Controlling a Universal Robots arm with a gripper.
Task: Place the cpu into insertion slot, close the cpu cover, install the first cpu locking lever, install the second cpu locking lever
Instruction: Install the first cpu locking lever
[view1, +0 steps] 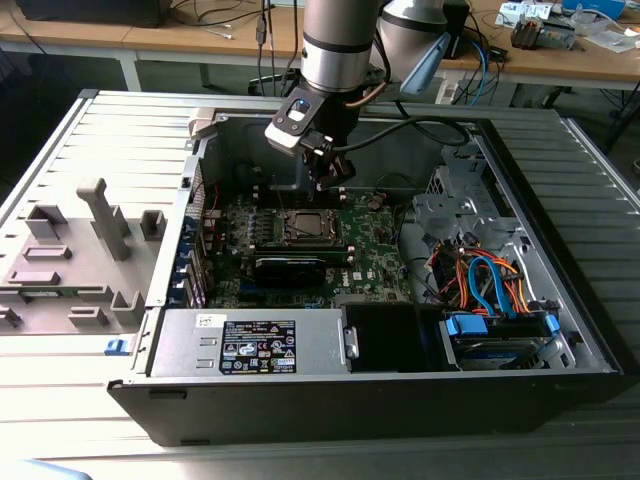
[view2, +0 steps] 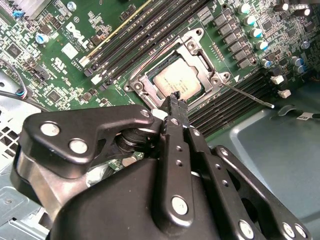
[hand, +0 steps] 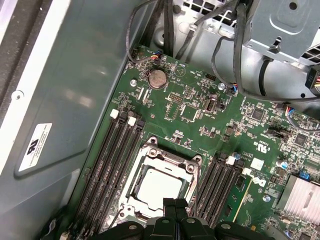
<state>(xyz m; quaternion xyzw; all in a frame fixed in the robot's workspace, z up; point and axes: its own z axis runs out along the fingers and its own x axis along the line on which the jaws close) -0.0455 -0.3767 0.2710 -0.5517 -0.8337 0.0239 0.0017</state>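
Black claw (view2: 175, 101) pinched narrow over matte silver square cpu (view2: 176, 80), framed by silvery cpu cover (view2: 144, 81)

open black PC case (view1: 350, 400), green motherboard (hand: 200, 100), coin cell (hand: 158, 78) near board edge, silver power supply (view1: 190, 345), orange and blue cables (view1: 490, 275)

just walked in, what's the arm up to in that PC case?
The gripper, shut and holding nothing, hangs just above the insertion slot on the motherboard inside the open computer case. The cpu sits in the slot, and the cpu cover looks folded down around it. One thin locking lever sticks out sideways, seemingly unlatched.
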